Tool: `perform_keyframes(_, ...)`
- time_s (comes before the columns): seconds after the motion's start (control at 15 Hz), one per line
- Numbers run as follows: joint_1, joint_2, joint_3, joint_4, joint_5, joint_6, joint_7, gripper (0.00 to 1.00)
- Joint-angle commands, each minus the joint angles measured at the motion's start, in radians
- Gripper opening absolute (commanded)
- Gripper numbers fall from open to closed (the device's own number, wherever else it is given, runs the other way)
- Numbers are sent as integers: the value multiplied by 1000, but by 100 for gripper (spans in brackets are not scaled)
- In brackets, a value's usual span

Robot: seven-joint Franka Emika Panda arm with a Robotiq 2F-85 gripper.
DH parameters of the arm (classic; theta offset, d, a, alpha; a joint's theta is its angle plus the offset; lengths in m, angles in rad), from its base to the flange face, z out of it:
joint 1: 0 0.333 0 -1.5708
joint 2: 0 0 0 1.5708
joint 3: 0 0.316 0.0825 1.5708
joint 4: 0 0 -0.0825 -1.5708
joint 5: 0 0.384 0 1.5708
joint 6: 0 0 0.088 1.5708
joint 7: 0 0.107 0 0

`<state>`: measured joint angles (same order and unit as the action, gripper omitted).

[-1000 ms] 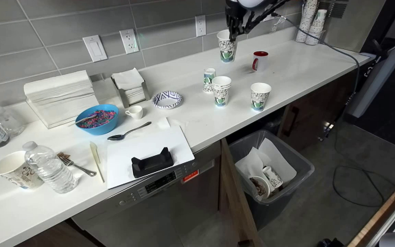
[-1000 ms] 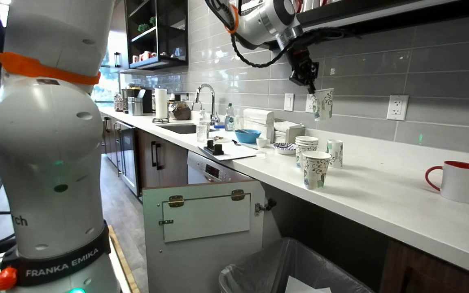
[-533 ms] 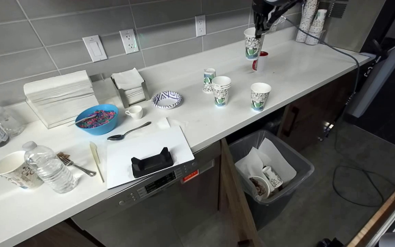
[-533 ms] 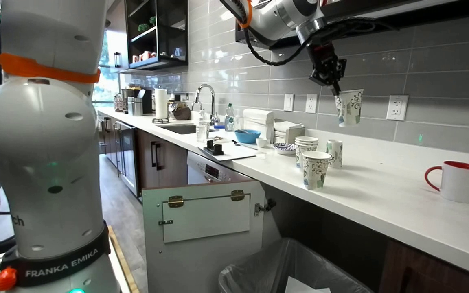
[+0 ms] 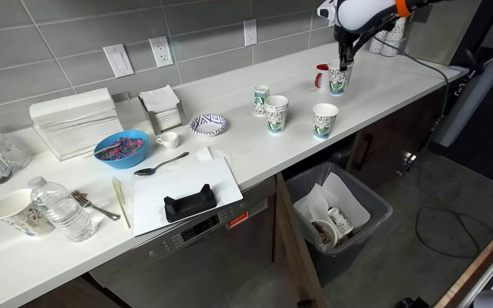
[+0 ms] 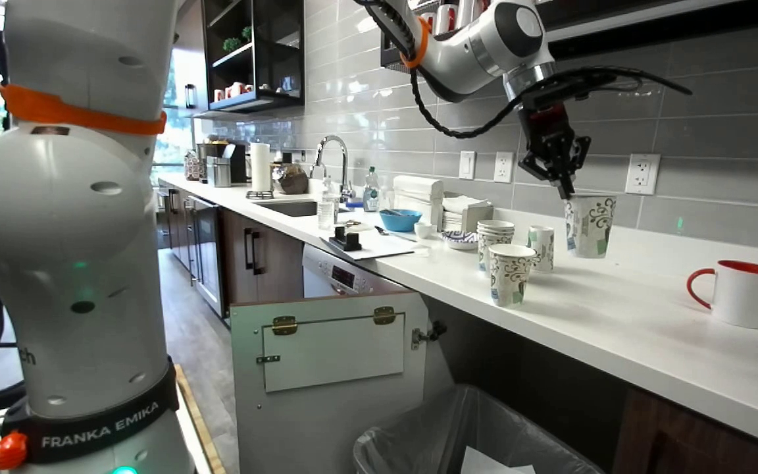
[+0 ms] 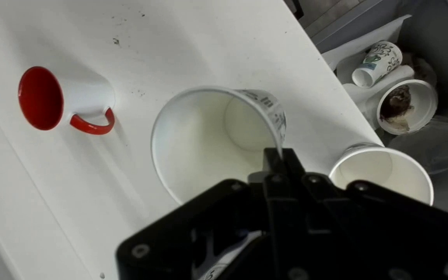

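Jaws pinched on a paper cup (image 7: 200, 144) at its rim, I hold it above the counter (image 7: 150, 46), right of the mug (image 7: 68, 95) in the wrist view; grip and lift seem done, release not yet.

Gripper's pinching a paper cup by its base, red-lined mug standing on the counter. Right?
Base is wrong: the gripper pinches the paper cup by its rim, as the wrist view shows. The red-lined mug does stand on the counter.
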<state>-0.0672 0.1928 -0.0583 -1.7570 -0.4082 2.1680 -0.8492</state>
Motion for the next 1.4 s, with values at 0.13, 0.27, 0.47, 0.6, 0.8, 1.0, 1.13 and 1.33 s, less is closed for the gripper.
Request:
perform_keyframes(0.13, -22, 8, 0, -133, 30, 152, 44, 1)
perform_keyframes(0.27, -28, 11, -5, -165, 25, 192, 59, 1)
perform_keyframes(0.47, -34, 16, -17, -188, 7, 208, 103, 1)
perform_keyframes(0.6, -40, 18, -22, -198, 10, 220, 128, 1)
perform_keyframes(0.8, -49, 33, -21, -198, 29, 241, 132, 1)
perform_keyframes(1.0, -54, 44, -20, -192, 41, 238, 141, 32)
perform_keyframes(1.13, -52, 39, -22, -190, 33, 231, 158, 40)
perform_keyframes(1.33, -45, 22, -26, -184, 4, 222, 181, 62)
